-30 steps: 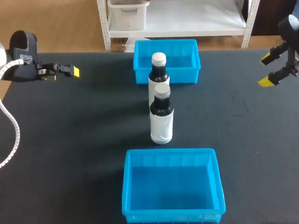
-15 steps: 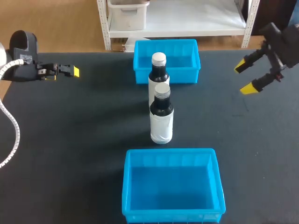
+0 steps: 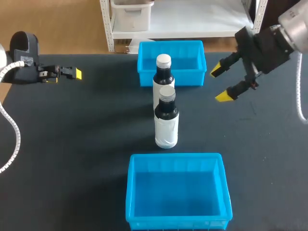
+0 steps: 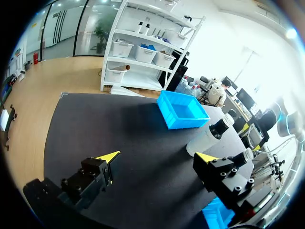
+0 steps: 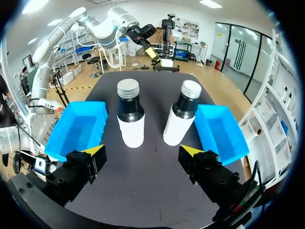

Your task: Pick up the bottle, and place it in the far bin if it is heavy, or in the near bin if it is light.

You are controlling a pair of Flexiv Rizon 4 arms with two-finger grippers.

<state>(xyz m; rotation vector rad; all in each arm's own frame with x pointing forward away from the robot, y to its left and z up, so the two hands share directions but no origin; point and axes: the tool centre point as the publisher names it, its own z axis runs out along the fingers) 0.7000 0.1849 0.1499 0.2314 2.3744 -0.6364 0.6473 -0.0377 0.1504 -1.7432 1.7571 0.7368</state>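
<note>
Two dark bottles with white labels stand upright in a row mid-table: the near bottle [image 3: 166, 121] [image 5: 130, 119] with a grey cap, and the far bottle [image 3: 163, 73] [image 5: 181, 119] with a white cap. The far bottle stands right in front of the far blue bin [image 3: 147, 77] [image 5: 221, 133]. The near blue bin [image 3: 131, 192] [image 5: 71, 138] sits at the front edge. My right gripper [image 3: 222, 83] [image 5: 142, 150] hovers open to the right of the bottles, facing both, touching neither. My left gripper [image 3: 72, 73] [image 4: 157, 157] rests open at the far left, well away from them.
Both bins hold nothing. Dark bare tabletop [image 3: 86, 144] spreads to the left and right of the bottle row. In the left wrist view the far bin [image 4: 183, 110] and far bottle [image 4: 209, 136] lie ahead of the gripper.
My right arm has swung in from the right edge toward the bottles, its gripper staying open. The left arm, bottles and bins have not moved.
</note>
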